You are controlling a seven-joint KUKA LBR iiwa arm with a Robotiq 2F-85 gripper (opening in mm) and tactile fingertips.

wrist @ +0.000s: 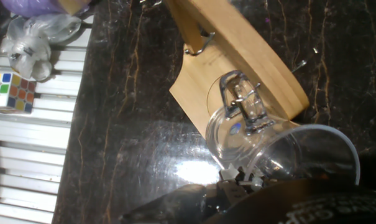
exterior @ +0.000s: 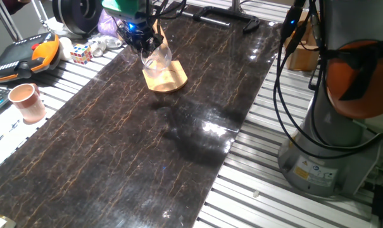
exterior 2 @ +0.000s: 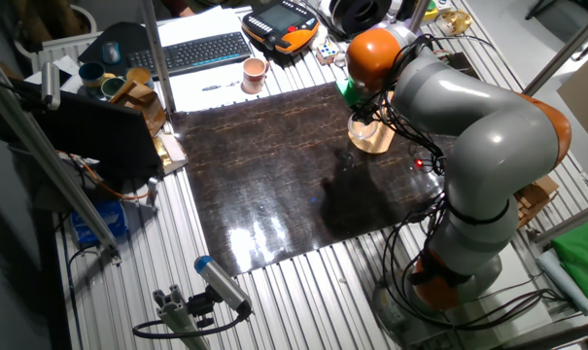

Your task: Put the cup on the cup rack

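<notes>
Nearest in the hand view we see our gripper [wrist: 240,177] clamped on the rim of the clear cup [wrist: 262,140], holding it tilted, its thick base over the wooden rack [wrist: 237,56]. From the fixed view the cup [exterior: 157,58] hangs just above the rack [exterior: 166,79]. Farther off stand a pink cup [exterior: 28,102] and a puzzle cube [exterior: 81,53].
</notes>
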